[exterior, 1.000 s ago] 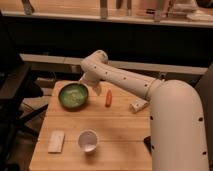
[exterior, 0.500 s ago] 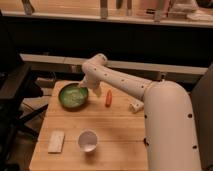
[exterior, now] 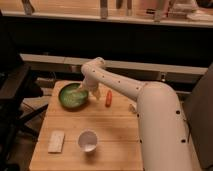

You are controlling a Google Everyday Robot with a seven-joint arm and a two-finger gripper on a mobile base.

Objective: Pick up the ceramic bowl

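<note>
The green bowl (exterior: 71, 97) sits at the back left of the wooden tabletop (exterior: 117, 132). The claw (exterior: 92, 92) hangs spread at its right rim. Just beyond lies 1 orange stick (exterior: 108, 98); nearer the front stands 1 white cup (exterior: 88, 140).

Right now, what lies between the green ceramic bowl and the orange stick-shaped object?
The gripper, at the ceramic bowl's rim nearest the orange object; seen in camera view.
</note>
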